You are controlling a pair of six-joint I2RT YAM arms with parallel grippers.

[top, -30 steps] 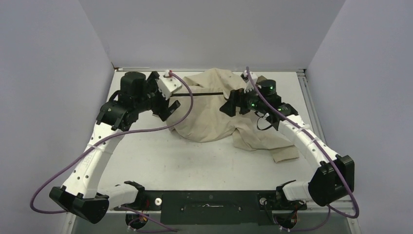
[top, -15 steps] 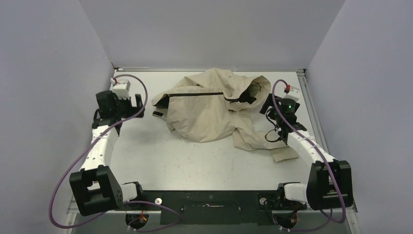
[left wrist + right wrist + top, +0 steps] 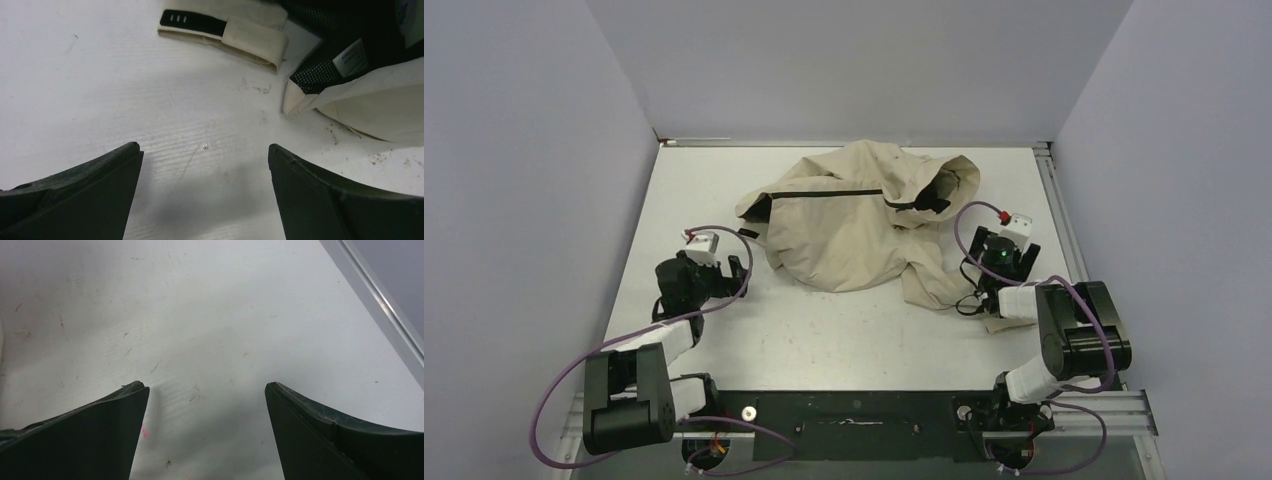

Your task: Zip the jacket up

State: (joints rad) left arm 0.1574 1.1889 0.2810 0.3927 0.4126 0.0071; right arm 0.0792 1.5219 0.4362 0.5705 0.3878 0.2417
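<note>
The beige jacket (image 3: 854, 225) lies crumpled at the back middle of the table, its black zipper line (image 3: 834, 193) running across the top and its hood (image 3: 949, 180) at the right. My left gripper (image 3: 724, 265) is open and empty, low over the table left of the jacket. The left wrist view shows it (image 3: 204, 147) over bare table, with a cuff and black strap (image 3: 225, 30), a small label (image 3: 350, 57) and the beige hem (image 3: 370, 95) ahead. My right gripper (image 3: 1004, 245) is open and empty right of the jacket, over bare table in its wrist view (image 3: 206, 386).
A beige sleeve end (image 3: 1009, 315) lies under the right arm. The table's metal edge rail (image 3: 380, 315) runs close on the right. Grey walls enclose the table on three sides. Both arms are folded back near their bases.
Both grippers have left the jacket's zipper ends and drawn back toward the near edge, arms folding down. The jacket lies where it was, touched by neither gripper.
</note>
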